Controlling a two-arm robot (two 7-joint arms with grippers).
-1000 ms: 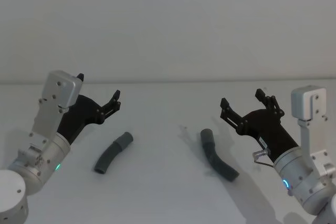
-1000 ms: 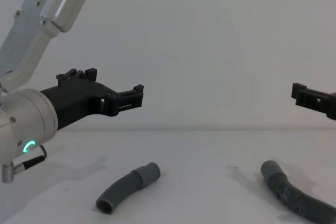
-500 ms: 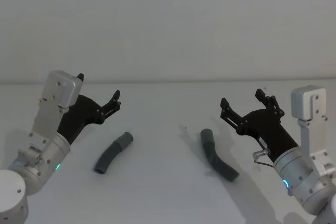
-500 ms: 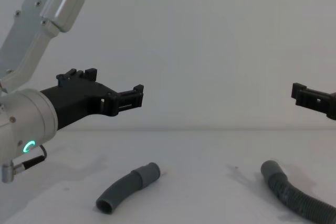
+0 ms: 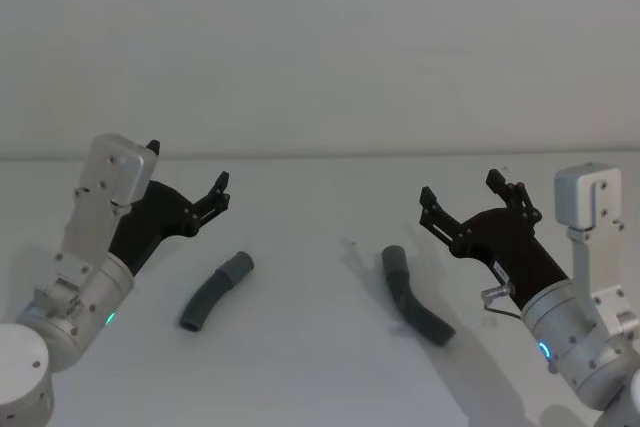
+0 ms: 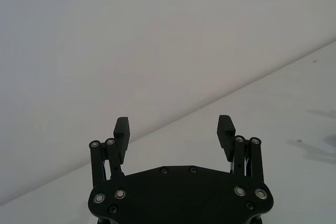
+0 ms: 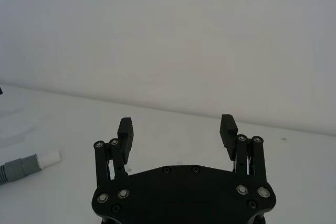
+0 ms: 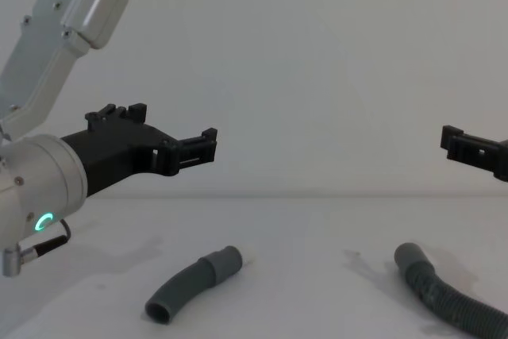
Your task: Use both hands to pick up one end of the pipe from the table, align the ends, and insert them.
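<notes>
nothing has moved since a second ago: both arms and both lengths of pipe sit where they were. the left end effector (image 5: 187, 169) hangs above the worktop (image 5: 320, 377) at about nine o'clock of the head view, its fingers spread wide and gripping nothing. the right end effector (image 5: 461, 189) hangs at about three o'clock, its fingers also spread wide with nothing between them. the pipe lies flat on the worktop as two separate lengths, well apart from each other and touched by neither end effector. the left pipe piece (image 5: 212, 290) is a short curved grey length lying at about five o'clock from the left end effector; it runs from its one o'clock end, where a smooth collar (image 5: 238, 267) sits, down to an open end at seven o'clock. the right wrist view shows a grey collar with a white tip (image 7: 48, 157) lying on the worktop. the right pipe piece (image 5: 412, 297) is a darker ribbed hose lying at about seven o'clock from the right end effector; its plain socket cuff (image 5: 395, 259) is at the eleven o'clock end and the hose bends away toward five o'clock. the collar and the socket cuff point mostly toward the back wall, leaning only slightly inward.
</notes>
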